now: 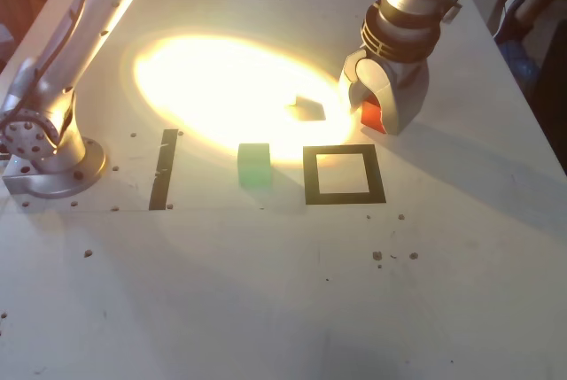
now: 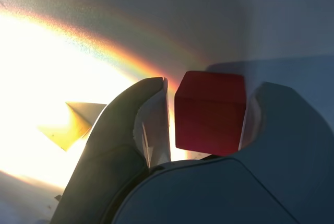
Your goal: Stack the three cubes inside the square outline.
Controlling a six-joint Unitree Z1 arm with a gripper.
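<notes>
Wrist view shows the red cube (image 2: pixel 210 112) sitting between the gripper (image 2: pixel 206 112) jaws, which stand open around it, one side touching, not yet clamped.

My arm (image 1: pixel 53 61) is silver-grey metal — round bolted base (image 1: pixel 44 154), black ribbed collar (image 1: pixel 403 30) above the smooth pale-grey end effector (image 1: pixel 383 96).

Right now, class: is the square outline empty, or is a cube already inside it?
Empty. The square outline shows only its white inside; the green cube sits beside it, and the red cube is between the tool's fingers.
</notes>
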